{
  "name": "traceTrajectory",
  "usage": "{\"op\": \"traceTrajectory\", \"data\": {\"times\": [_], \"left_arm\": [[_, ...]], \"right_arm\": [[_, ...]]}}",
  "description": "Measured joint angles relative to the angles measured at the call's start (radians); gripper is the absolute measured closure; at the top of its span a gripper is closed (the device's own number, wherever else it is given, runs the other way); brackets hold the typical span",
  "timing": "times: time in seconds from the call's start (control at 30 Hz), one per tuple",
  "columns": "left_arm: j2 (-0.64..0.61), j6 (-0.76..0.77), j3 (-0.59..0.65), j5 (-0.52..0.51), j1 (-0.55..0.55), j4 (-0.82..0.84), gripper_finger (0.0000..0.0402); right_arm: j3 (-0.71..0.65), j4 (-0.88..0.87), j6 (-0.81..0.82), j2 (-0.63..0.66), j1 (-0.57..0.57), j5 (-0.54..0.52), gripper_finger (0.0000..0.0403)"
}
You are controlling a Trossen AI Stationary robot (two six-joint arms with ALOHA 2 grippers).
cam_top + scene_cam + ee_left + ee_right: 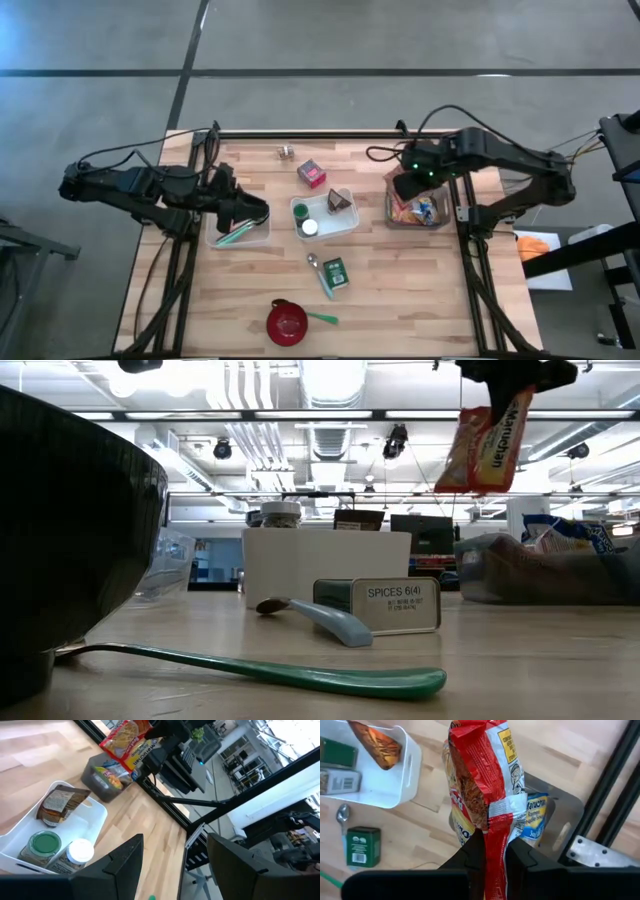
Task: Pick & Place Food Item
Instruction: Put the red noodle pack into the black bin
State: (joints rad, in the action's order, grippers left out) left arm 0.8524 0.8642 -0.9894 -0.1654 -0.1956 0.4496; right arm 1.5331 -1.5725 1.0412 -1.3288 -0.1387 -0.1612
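A red and yellow ramen packet (pixel 485 780) hangs high above the clear food bin (pixel 559 810) at the table's right side, with my right gripper (pixel 494 851) shut on it. The low view shows the packet (pixel 487 445) dangling under that gripper (pixel 515 374), well above the bin (pixel 545 570). More packets lie in the bin. My left gripper (pixel 175 842) stands open and holds nothing, raised over a clear tray (pixel 240 232) at the table's left. My right gripper pinches the ramen packet's sealed end (pixel 495 832) between its two fingers. The fingers point steeply down from above. The packet hangs below them, a little tilted, lifted clear of the bin and the table.
A white tray (pixel 345 222) mid-table holds jars and a brown packet. A pink box (pixel 312 174) and a small jar (pixel 287 152) stand behind it. Nearer are a green spice tin (pixel 335 272), a spoon (pixel 318 268), a red bowl (pixel 287 322) and a green spoon (pixel 322 319).
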Motion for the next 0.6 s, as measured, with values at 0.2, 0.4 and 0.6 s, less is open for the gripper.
{"op": "traceTrajectory", "data": {"times": [0.2, 0.4, 0.6], "left_arm": [[0.000, -0.003, 0.000, 0.000, 0.001, 0.003, 0.0182], [0.000, -0.003, 0.000, 0.000, 0.002, 0.004, 0.0182], [0.000, 0.000, 0.000, 0.000, 0.002, 0.004, 0.0182]], "right_arm": [[-0.067, 0.002, 0.022, 0.045, -0.026, -0.013, 0.0372], [-0.158, 0.001, 0.001, 0.085, -0.086, -0.018, 0.0372], [-0.243, 0.001, -0.001, 0.134, -0.165, -0.018, 0.0372]]}}
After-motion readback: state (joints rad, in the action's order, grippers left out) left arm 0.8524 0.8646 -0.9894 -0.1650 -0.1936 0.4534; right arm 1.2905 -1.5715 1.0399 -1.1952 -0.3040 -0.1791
